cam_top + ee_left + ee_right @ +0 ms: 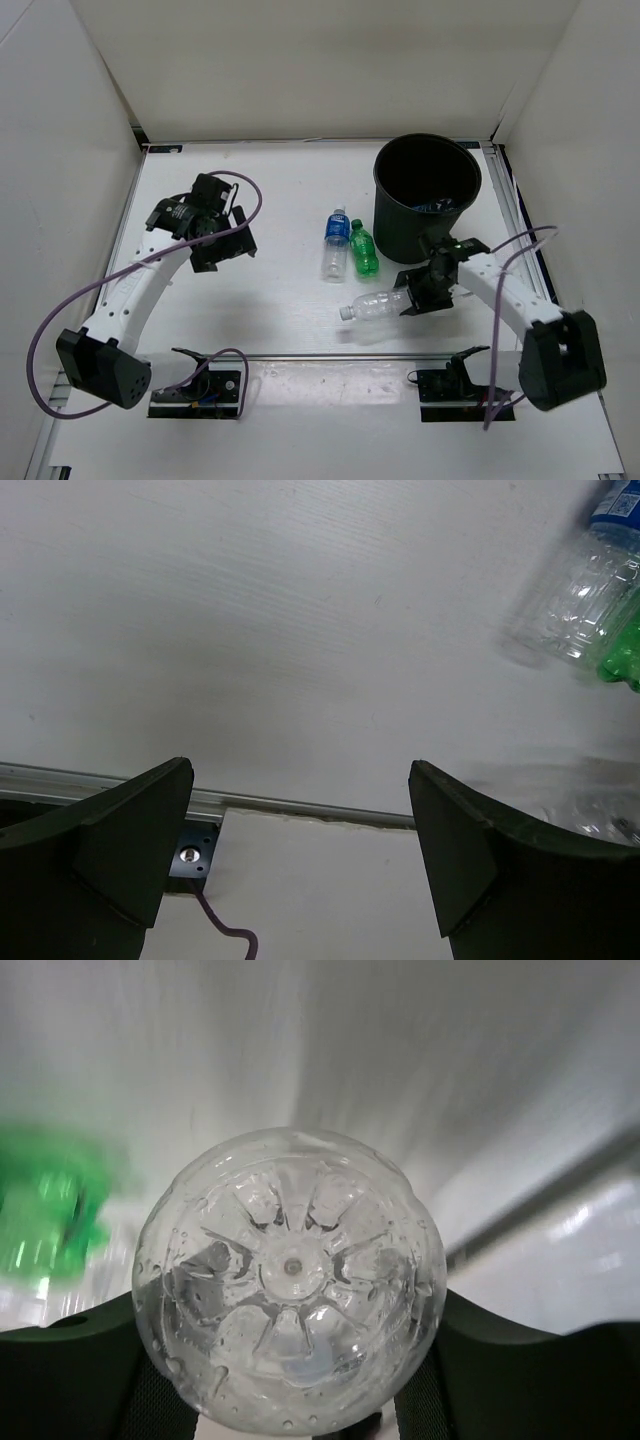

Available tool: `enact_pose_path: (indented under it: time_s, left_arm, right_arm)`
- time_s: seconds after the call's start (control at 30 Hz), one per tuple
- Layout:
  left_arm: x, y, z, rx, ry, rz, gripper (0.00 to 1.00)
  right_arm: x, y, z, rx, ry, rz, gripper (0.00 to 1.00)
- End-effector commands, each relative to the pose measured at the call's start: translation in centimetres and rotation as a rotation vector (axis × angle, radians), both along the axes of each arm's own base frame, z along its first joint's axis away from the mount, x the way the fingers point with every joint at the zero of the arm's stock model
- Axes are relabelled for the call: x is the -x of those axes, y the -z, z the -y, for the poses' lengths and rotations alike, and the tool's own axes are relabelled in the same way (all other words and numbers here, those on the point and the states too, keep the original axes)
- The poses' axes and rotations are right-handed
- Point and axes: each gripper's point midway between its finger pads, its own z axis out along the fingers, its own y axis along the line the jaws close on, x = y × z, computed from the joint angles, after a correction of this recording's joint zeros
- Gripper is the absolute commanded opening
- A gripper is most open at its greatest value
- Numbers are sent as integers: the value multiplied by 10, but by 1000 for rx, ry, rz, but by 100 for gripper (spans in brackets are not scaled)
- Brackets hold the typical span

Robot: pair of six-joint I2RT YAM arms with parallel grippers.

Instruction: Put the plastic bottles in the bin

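Bin (400, 222): black round bucket, tapered, rolled rim, upright. It stands just beyond the right gripper (420, 294), close to touching the wrist. Judged stiff and stable, with a mouth wide enough for any bottle. Something clear with blue (440, 207) shows inside, probably a bottle already dropped in.

Unlabelled clear bottle (378, 306): lies sideways in the right gripper's hold, cap pointing away to the gripper's left. In the right wrist view its ribbed base (290, 1280) fills the space between the two fingers, which press on both flanks. Judged empty, very light, thin-walled and slick. A hard squeeze would dent it and a loose one could let it swing, since the hold is at the base end.

Blue-labelled bottle (334, 245): lies on the table (270, 320), well to the right gripper's left and slightly beyond. It looks equally light. The label band offers the least slippery hold.

Green bottle (363, 252): lies touching or just beside the blue-labelled one, on the side nearer the right gripper. Shortest of the lot, best taken across the middle.

Left gripper (300, 845): fingers spread wide with nothing between them, both lying bottles off to its right.
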Motion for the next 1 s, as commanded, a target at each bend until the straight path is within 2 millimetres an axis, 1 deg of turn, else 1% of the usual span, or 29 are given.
enact_pose_path:
  time_s: [0.0, 0.03, 0.07, 0.1, 0.17, 0.2, 0.23, 0.27, 0.3, 0.33, 0.37, 0.4, 0.43, 0.47, 0.5, 0.53, 0.57, 0.6, 0.63, 0.67, 0.7, 0.73, 0.77, 0.8, 0.83, 0.87, 0.9, 0.93, 0.97]
  left_arm:
    - [5, -7, -4, 7, -19, 28, 100]
    - [5, -9, -5, 11, -19, 37, 100]
    - [7, -5, -3, 25, -26, 33, 100]
    - [6, -3, -2, 32, -38, 34, 100]
    - [1, -3, 4, 74, -41, 53, 100]
    - [0, -1, 5, 91, -52, 51, 100]
    - [-4, 0, 12, 138, -41, 48, 100]
    - [-5, 10, 14, 160, -43, 17, 100]
    - [-7, 13, 17, 190, -53, 4, 100]
    - [-8, 16, 21, 225, -48, -16, 100]
    - [-13, 19, 26, 243, -49, -23, 100]
    - [-16, 20, 30, 260, -52, -27, 100]
    - [-18, 21, 33, 273, -46, -27, 100]
    - [-20, 20, 38, 296, -34, -30, 100]
    - [-26, 18, 42, 315, -37, -24, 100]
    - [-33, 15, 46, 330, -29, -8, 100]
    - [-36, 11, 52, 357, -13, -5, 100]
    - [-45, 7, 57, 374, -4, 3, 100]
    - [-51, 2, 61, 387, 14, 15, 100]
    - [-55, -1, 64, 397, 21, 16, 100]
    - [-68, -7, 67, 395, 34, 32, 100]
    - [-73, -10, 70, 404, 39, 33, 100]
    - [-79, -12, 71, 400, 49, 39, 100]
    - [-88, -20, 75, 412, 58, 56, 100]
    - [-96, -11, 77, 405, 53, 29, 100]
    - [-99, -10, 84, 413, 66, 21, 100]
    - [-104, -9, 87, 424, 72, 12, 100]
    - [-114, -7, 95, 423, 83, 5, 100]
    - [-116, -6, 105, 422, 105, -2, 100]
  right_arm:
    - [18, -69, -7, -95, -50, 33, 35]
    - [25, -83, -4, -97, -60, 43, 29]
    - [15, -112, -8, -127, -74, 131, 27]
    - [13, -135, -6, -150, -74, 207, 27]
    - [1, -172, -3, -150, -135, 353, 24]
    - [-11, -215, -5, -168, -163, 491, 24]
    - [-15, -235, -6, -173, -193, 553, 24]
    - [-24, -251, -10, -171, -264, 623, 24]
    - [-31, -269, -13, -165, -296, 697, 22]
    - [-42, -311, -16, -158, -323, 857, 21]
    - [-55, -326, -14, -110, -332, 929, 21]
    - [-67, -344, -8, -44, -333, 1014, 21]
    - [-86, -358, 16, 134, -315, 1099, 21]
    - [-97, -396, 27, 212, -280, 1221, 23]
    - [-117, -403, 35, 315, -283, 1247, 25]
    - [-128, -412, 47, 418, -284, 1270, 26]
    - [-148, -407, 61, 552, -298, 1228, 26]
    - [-155, -426, 87, 678, -215, 1237, 26]
    - [-165, -429, 102, 754, -196, 1225, 26]
    - [-181, -433, 109, 838, -225, 1229, 27]
    - [-189, -436, 121, 888, -215, 1222, 27]
    - [-197, -437, 125, 917, -223, 1220, 29]
    - [-208, -428, 129, 949, -230, 1187, 31]
    - [-212, -423, 136, 982, -239, 1154, 36]
    - [-221, -407, 138, 1003, -247, 1102, 40]
    - [-224, -397, 141, 1022, -247, 1064, 45]
    - [-226, -389, 147, 1030, -247, 1038, 68]
    - [-231, -376, 148, 1022, -268, 1012, 89]
    - [-232, -367, 144, 1002, -287, 1001, 100]
